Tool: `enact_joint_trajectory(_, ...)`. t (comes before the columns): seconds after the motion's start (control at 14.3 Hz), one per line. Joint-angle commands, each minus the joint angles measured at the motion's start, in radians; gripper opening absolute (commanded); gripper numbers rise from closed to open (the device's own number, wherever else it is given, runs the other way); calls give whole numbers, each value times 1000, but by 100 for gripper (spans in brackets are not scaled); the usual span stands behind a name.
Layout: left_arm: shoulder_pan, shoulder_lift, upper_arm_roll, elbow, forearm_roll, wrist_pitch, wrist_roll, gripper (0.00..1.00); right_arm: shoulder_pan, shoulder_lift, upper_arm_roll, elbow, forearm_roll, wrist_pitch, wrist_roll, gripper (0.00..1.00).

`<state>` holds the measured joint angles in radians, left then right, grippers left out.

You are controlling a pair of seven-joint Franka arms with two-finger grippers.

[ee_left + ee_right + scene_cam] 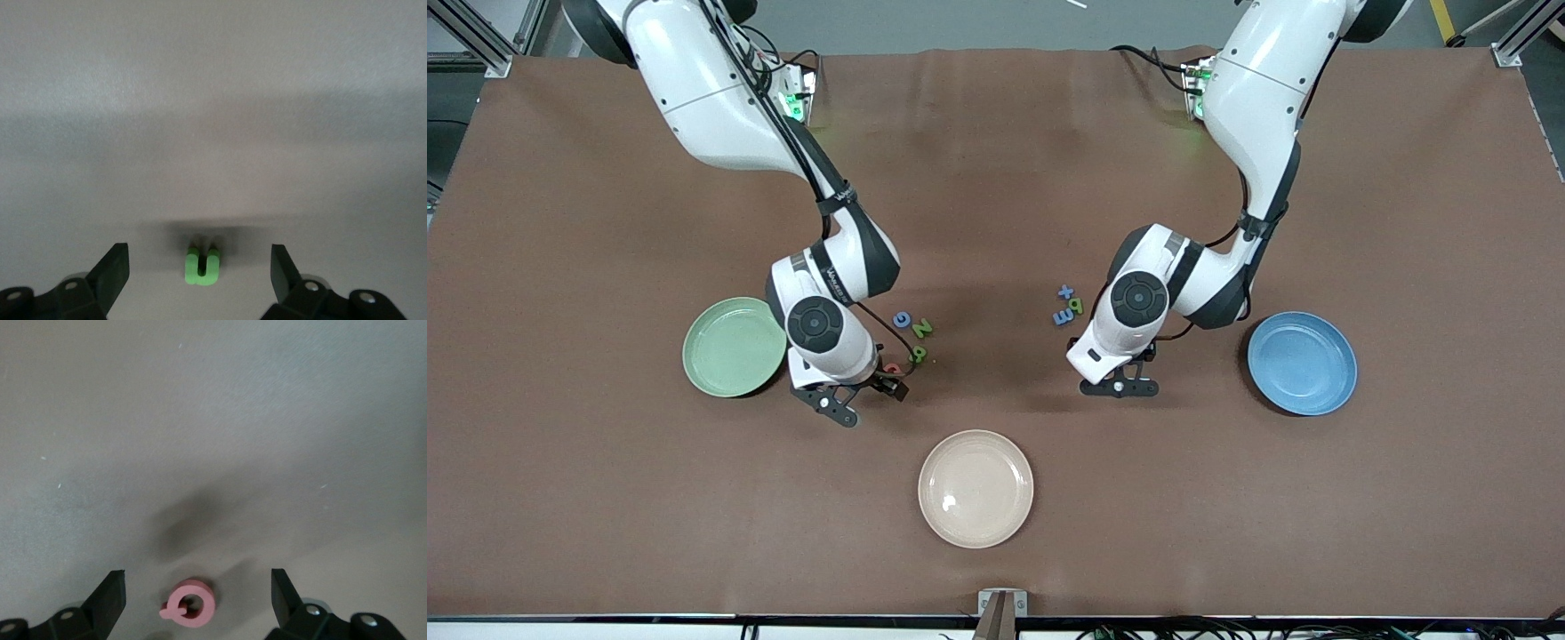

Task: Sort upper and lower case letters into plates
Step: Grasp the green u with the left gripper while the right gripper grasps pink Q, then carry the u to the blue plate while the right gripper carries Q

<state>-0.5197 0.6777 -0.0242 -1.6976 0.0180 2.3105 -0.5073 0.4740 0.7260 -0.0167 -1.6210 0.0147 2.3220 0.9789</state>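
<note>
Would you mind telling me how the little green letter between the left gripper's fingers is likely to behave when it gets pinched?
The green letter looks small, thick and foam-like, so probably light and slightly squashy. Lying flat on the table, it should not roll, though it may slide if nudged. The left gripper straddles it, open.

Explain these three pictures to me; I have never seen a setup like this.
Two white robot arms stand at a brown table. The wide picture looks down from across it; the other two come from cameras on each arm's wrist. On the table lie a pale green plate, a bright blue plate, a cream plate and small toy letters in two clusters. The left gripper is open, low over a green letter; the right gripper is open, low over a pink letter. Nothing is held.
</note>
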Motion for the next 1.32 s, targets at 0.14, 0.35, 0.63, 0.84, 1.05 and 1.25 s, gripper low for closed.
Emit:
enact_joint_trajectory(0.14,1,-56,-16,-80,-4,18,-7,87,20,9,-8,-65,-24,114,50,92)
enact_joint_trajectory(0.35,4,-52,-16,-83,-4,18,-7,82,40,9,-8,-68,-19,114,90,90)
enact_joint_trajectory(0.63,4,-41,-14,-109,-4,92,-5,80,69,9,-6,-73,-13,111,130,85)
enact_joint_trajectory(0.84,4,-37,-16,-108,-4,93,-5,76,64,6,-6,-80,-13,105,116,78)
enact_joint_trajectory(1.05,4,-35,-16,-109,-6,93,-7,61,60,4,-6,-80,-21,103,98,73)
enact_joint_trajectory(1.25,4,-29,-17,-108,-6,93,-7,50,55,1,-6,-82,-21,100,75,66)
